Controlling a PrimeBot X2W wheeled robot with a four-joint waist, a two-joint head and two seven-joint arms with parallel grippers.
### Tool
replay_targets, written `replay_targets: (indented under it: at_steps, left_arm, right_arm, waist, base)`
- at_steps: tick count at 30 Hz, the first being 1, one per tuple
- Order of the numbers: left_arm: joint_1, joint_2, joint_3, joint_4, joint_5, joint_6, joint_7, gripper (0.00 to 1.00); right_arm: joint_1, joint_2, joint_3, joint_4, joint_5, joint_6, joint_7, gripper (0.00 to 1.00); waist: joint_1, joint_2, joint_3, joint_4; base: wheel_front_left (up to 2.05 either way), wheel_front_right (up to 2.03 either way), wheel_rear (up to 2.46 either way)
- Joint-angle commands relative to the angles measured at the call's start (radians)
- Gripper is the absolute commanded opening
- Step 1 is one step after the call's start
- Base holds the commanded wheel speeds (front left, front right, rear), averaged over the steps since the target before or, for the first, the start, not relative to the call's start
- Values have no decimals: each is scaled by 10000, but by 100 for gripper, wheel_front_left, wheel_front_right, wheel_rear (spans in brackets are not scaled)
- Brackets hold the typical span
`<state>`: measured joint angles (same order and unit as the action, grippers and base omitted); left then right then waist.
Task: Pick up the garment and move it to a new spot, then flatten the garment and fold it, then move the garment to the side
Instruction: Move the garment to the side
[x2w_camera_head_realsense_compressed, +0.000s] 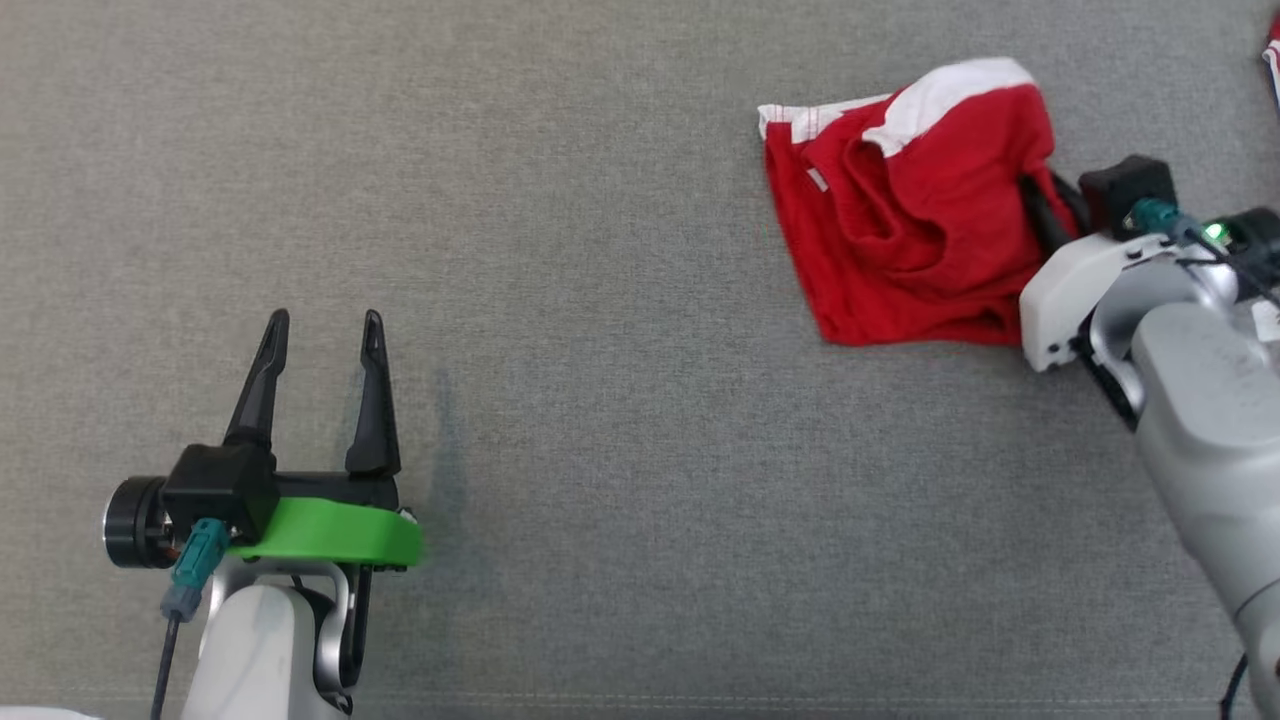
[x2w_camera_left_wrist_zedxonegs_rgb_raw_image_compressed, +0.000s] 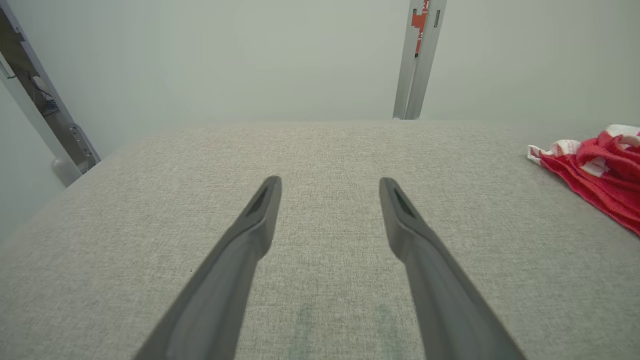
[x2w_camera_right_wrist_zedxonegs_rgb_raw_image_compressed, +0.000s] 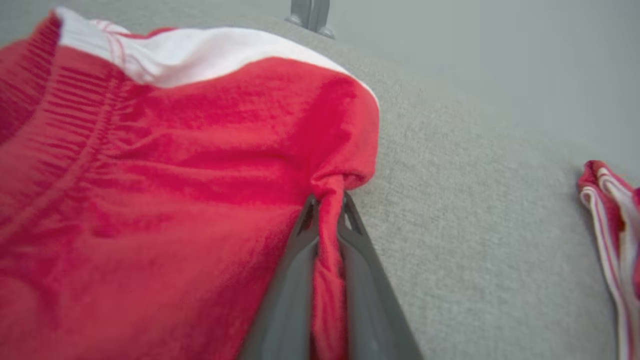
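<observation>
The right gripper (x2w_camera_right_wrist_zedxonegs_rgb_raw_image_compressed: 327, 200) has its two dark fingers squeezed together on a bit of the red garment (x2w_camera_right_wrist_zedxonegs_rgb_raw_image_compressed: 175, 175). In the right wrist view a thin roll of red cloth is pinched between the fingers, right at the garment's edge. In the head view this gripper (x2w_camera_head_realsense_compressed: 1040, 215) pokes into the right side of the garment (x2w_camera_head_realsense_compressed: 900, 220), and its pale arm comes in from the lower right.

The left gripper (x2w_camera_head_realsense_compressed: 325, 325) holds nothing. Its fingers stand wide apart over the bare grey surface (x2w_camera_head_realsense_compressed: 640, 450), well apart from the garment. In the left wrist view, this gripper (x2w_camera_left_wrist_zedxonegs_rgb_raw_image_compressed: 330, 182) points across the grey surface, and the garment (x2w_camera_left_wrist_zedxonegs_rgb_raw_image_compressed: 600, 170) lies off at the right edge.

The garment is red with a white band. It sits in a bumpy, crumpled heap on the right part of the grey surface. It looks like it is lying down there and not lifted up yet. Another red and white cloth (x2w_camera_right_wrist_zedxonegs_rgb_raw_image_compressed: 610, 220) lies near the far right side, apart from the garment.

I think the job is only at its start. The grab looks made, and that is all. The garment is not yet lifted or carried to a new spot. After that it has to be smoothed flat, folded, and moved to the side. The left gripper will likely have to help with the smoothing and folding. Only a small bit of the edge is pinched, so the cloth might slip out when it goes up.
</observation>
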<state>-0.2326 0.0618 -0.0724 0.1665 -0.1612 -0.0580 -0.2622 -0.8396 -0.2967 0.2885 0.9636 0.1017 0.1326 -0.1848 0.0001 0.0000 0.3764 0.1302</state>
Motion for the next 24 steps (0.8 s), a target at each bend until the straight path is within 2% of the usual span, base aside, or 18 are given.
replay_targets:
  at_steps: [1,3,4,6,7,9,14,20,24]
  left_arm:
    - [-265,49,7,-68,143,-62,-27,100]
    - [-379,102,-2,-136,216,-77,-27,100]
    - [-513,154,-35,-199,256,-119,-28,100]
    - [-637,239,-12,-277,315,-113,-26,100]
    - [-768,342,-33,-360,395,-120,-26,100]
    - [-889,475,-72,-451,484,-140,-28,100]
    - [-1192,825,-132,-696,696,-194,138,100]
    - [-1278,1140,-207,-1259,823,-194,460,100]
    - [-1136,1255,-241,-1695,833,-143,696,100]
  right_arm:
    - [-364,-400,233,-243,40,-35,74,0]
    - [-671,-878,640,-602,195,-33,200,0]
    - [-925,-1390,959,-1006,420,-33,354,0]
    - [-1137,-1930,1350,-1512,644,-33,559,0]
    - [-1324,-2569,1626,-2006,932,-33,765,0]
    - [-1501,-3185,1783,-2450,1186,-33,956,0]
    - [-1819,-4358,1901,-3287,1802,-33,1323,0]
    - [-2011,-5768,1890,-3903,2458,-33,1661,0]
    - [-2228,-6094,1797,-3657,2855,-33,1738,0]
  waist:
    - [-1,0,577,-514]
    - [-1,0,868,-771]
    - [-1,0,1135,-1028]
    - [-1,0,1420,-1334]
    - [-1,0,1726,-1662]
    - [-1,0,2006,-2013]
    - [-1,0,2548,-2748]
    - [-1,0,2803,-3167]
    - [-1,0,2883,-3252]
  base:
    - [0,0,0]
    - [0,0,0]
    - [0,0,0]
    - [0,0,0]
    - [0,0,0]
    - [0,0,0]
    - [0,0,0]
    - [0,0,0]
    - [0,0,0]
